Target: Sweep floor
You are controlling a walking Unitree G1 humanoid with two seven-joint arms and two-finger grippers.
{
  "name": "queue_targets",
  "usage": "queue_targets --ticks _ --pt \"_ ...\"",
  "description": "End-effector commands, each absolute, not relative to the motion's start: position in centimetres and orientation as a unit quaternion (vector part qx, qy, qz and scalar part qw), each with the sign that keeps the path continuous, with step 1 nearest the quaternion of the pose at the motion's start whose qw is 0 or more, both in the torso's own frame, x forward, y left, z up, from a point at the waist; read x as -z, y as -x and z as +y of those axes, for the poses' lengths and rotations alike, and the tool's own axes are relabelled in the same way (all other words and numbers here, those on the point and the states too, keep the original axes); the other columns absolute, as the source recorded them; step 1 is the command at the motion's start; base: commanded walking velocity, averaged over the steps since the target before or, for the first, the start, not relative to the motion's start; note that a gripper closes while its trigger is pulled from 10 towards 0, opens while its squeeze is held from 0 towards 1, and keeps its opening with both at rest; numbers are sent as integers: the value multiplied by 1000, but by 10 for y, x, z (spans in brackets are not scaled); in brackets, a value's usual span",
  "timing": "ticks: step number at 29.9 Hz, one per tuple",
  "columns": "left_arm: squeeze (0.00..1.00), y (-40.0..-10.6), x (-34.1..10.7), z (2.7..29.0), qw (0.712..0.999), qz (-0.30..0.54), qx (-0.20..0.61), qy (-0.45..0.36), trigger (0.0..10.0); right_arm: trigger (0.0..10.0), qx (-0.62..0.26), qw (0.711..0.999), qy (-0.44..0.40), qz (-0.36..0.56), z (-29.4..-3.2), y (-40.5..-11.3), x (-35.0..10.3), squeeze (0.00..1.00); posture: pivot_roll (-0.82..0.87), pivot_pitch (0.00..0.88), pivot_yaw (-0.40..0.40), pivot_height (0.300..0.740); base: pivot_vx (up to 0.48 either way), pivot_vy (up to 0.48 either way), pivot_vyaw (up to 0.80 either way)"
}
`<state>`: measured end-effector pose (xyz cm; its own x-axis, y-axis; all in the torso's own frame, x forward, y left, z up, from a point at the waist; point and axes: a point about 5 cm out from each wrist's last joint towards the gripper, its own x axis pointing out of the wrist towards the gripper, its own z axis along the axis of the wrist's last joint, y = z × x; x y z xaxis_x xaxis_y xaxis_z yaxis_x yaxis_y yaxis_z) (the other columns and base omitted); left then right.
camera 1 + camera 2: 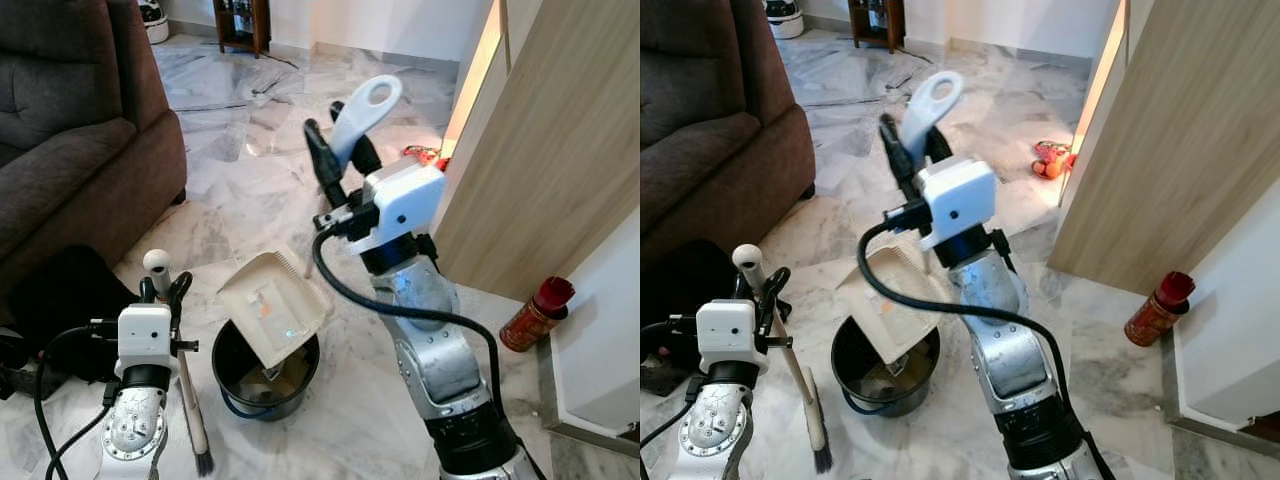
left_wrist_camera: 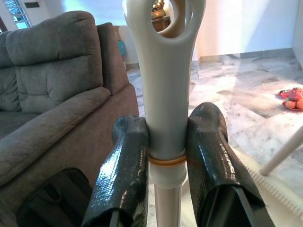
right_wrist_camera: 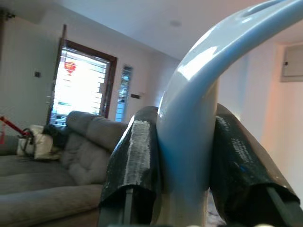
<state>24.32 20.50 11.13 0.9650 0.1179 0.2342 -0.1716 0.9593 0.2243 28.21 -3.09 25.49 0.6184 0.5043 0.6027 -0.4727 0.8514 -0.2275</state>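
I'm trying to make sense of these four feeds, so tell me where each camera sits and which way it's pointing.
Left eye view: on the head, looking forward and down at both arms, the dustpan tipped over the black bucket, and the marble floor.
Right eye view: same head, same scene shifted a little.
Left wrist view: on the left wrist, looking along the left claw clamped on the brush handle, toward the sofa.
Right wrist view: on the right wrist, looking along the right claw gripping the dustpan handle.
Shared: both wrist views face the sofa.

Bright daylight, glossy floor glare, sharp focus
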Motion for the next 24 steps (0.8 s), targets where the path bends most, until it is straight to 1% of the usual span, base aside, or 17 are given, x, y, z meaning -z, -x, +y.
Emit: queue_targets --ticks 1,8,12,21,24 --pt "0 -244 -119 205 980 -133 -73 -130 10000 10000 -273 874 27 -400 -32 -270 -274 0 174 114 -25 740 0 0 0" --pt "0 -245 -119 204 980 -133 -70 -128 10000 10000 -275 863 58 -420 -30 -266 -277 0 175 114 -26 740 0 0 0" --pt "0 -245 -119 203 980 -134 -70 -128 10000 10000 -280 849 86 -439 -27 -262 -280 0 173 115 -27 740 0 0 0" --pt "0 -245 -119 203 980 -135 -70 -128 10000 10000 -295 843 92 -440 -24 -259 -279 0 176 109 -29 740 0 0 0" --pt "0 -245 -119 203 980 -136 -69 -128 10000 10000 -298 837 101 -447 -23 -258 -280 0 176 107 -29 740 0 0 0"
